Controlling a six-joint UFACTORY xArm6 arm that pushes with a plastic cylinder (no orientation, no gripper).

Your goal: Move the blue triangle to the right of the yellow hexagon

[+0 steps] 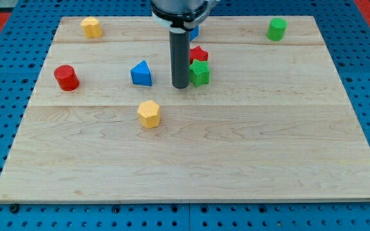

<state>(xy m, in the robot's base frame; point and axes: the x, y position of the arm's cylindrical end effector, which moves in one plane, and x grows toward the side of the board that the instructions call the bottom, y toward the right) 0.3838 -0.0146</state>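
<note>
My tip [180, 86], bare and touching nothing, stands right of blue triangle [141, 74]; small, rigid, probably light and slippery—push its upper-left face toward hexagon [149, 113].

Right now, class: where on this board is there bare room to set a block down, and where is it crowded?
Free: the whole strip below the yellow hexagon, and the view's right, under the green cylinder. Crowded: the top middle, where my tip stands between the blue triangle and the green star, red star behind.
</note>
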